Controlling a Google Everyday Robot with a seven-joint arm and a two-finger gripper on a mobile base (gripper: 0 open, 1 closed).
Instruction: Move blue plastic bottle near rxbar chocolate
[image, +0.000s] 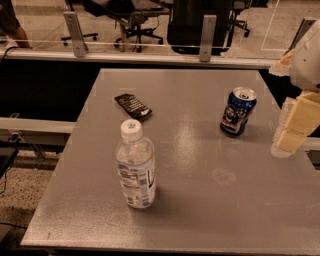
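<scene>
The blue plastic bottle (135, 165) stands upright on the grey table (200, 200), front left of centre, with a white cap bearing a green mark. The rxbar chocolate (133, 106) lies flat in its black wrapper behind the bottle, a short way towards the far left. My gripper (292, 127) hangs at the right edge of the view, above the table's right side, far from the bottle and the bar. It holds nothing that I can see.
A blue drink can (238, 111) stands upright at the right of the table, close to my gripper. A glass railing (150, 47) runs behind the far edge, with office chairs (135, 20) beyond.
</scene>
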